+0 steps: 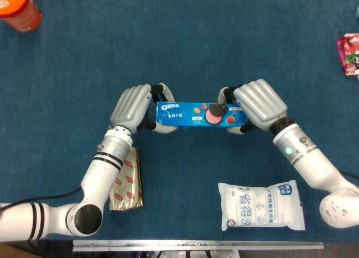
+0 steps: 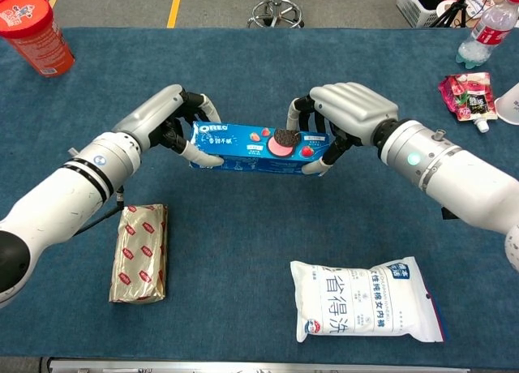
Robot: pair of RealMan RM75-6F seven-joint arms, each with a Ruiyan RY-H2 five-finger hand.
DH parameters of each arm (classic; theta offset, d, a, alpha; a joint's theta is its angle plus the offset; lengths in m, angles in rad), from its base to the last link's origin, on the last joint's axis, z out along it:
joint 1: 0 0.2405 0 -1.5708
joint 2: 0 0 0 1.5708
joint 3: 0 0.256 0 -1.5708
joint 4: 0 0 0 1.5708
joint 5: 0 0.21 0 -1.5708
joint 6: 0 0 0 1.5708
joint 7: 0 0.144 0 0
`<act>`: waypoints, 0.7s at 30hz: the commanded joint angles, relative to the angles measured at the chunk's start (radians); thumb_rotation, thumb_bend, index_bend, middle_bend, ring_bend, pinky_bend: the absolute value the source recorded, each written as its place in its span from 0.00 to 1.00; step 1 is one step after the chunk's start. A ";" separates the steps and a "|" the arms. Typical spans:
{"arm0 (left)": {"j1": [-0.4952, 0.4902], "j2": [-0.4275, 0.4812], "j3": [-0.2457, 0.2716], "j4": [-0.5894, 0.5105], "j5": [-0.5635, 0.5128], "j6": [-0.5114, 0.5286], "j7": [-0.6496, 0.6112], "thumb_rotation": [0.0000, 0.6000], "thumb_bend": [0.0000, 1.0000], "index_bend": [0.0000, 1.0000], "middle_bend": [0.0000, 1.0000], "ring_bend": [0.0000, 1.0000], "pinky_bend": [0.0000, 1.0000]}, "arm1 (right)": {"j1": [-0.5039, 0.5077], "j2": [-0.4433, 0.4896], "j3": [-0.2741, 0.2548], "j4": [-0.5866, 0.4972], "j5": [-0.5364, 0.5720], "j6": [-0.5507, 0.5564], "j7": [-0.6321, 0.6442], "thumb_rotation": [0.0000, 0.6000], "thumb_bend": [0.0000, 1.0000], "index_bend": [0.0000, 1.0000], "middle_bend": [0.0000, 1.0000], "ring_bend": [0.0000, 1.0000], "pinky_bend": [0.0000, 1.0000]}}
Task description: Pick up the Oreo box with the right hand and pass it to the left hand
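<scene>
Right hand grips one end of the Oreo box, raised level above the worktop; we see left hand wrapped on the other end, so both hands hold it steady.

Bright, even light is falling from overhead in both views, casting only faint, soft shadows under the arms onto the blue tablecloth. Mild glare is showing on the white underwear bag at near right and the gold packet at near left. Focus is holding sharp throughout, with slight bending at the chest view's edges.
</scene>
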 commanded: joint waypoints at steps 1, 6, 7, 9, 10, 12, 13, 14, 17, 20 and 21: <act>0.004 -0.002 -0.003 0.000 0.005 0.001 -0.006 1.00 0.07 0.61 0.64 0.55 0.68 | 0.000 0.002 -0.001 -0.001 -0.003 0.000 0.004 1.00 0.17 0.55 0.62 0.62 0.55; 0.019 -0.014 -0.014 0.006 0.014 0.021 -0.021 1.00 0.07 0.66 0.69 0.60 0.72 | -0.001 0.004 -0.001 0.000 -0.009 0.001 0.012 1.00 0.16 0.55 0.62 0.61 0.55; 0.023 -0.018 -0.017 0.008 0.014 0.027 -0.024 1.00 0.07 0.67 0.70 0.61 0.73 | -0.001 0.004 -0.001 0.001 -0.010 0.001 0.013 1.00 0.16 0.55 0.62 0.61 0.55; 0.027 -0.024 -0.021 0.010 0.013 0.035 -0.024 1.00 0.07 0.70 0.73 0.63 0.75 | -0.001 0.004 -0.001 0.000 -0.011 0.001 0.015 1.00 0.16 0.55 0.62 0.61 0.55; 0.029 -0.026 -0.023 0.010 0.011 0.037 -0.025 1.00 0.07 0.70 0.73 0.64 0.76 | -0.001 0.005 -0.001 0.000 -0.012 0.001 0.016 1.00 0.16 0.55 0.62 0.61 0.55; 0.034 -0.031 -0.029 0.010 0.004 0.043 -0.025 1.00 0.07 0.72 0.75 0.65 0.77 | -0.001 0.005 -0.001 0.000 -0.012 0.001 0.017 1.00 0.16 0.55 0.62 0.61 0.55; 0.037 -0.035 -0.032 0.010 0.001 0.048 -0.025 1.00 0.07 0.72 0.76 0.65 0.78 | -0.001 0.005 -0.001 0.000 -0.012 0.001 0.017 1.00 0.16 0.55 0.62 0.61 0.55; 0.039 -0.038 -0.035 0.010 -0.001 0.053 -0.025 1.00 0.07 0.73 0.77 0.66 0.79 | -0.001 0.005 -0.001 0.001 -0.013 0.001 0.017 1.00 0.16 0.55 0.62 0.61 0.55; 0.047 -0.052 -0.043 0.013 -0.013 0.070 -0.023 1.00 0.07 0.77 0.81 0.69 0.82 | -0.001 0.005 -0.001 0.002 -0.013 0.001 0.019 1.00 0.16 0.55 0.62 0.61 0.55; 0.053 -0.061 -0.053 0.012 -0.030 0.077 -0.022 1.00 0.07 0.78 0.83 0.70 0.83 | -0.002 0.005 -0.002 0.002 -0.015 0.000 0.022 1.00 0.16 0.55 0.61 0.61 0.55; 0.054 -0.063 -0.055 0.011 -0.033 0.079 -0.020 1.00 0.07 0.79 0.84 0.71 0.83 | -0.002 0.006 -0.002 0.002 -0.016 0.000 0.024 1.00 0.16 0.55 0.61 0.60 0.55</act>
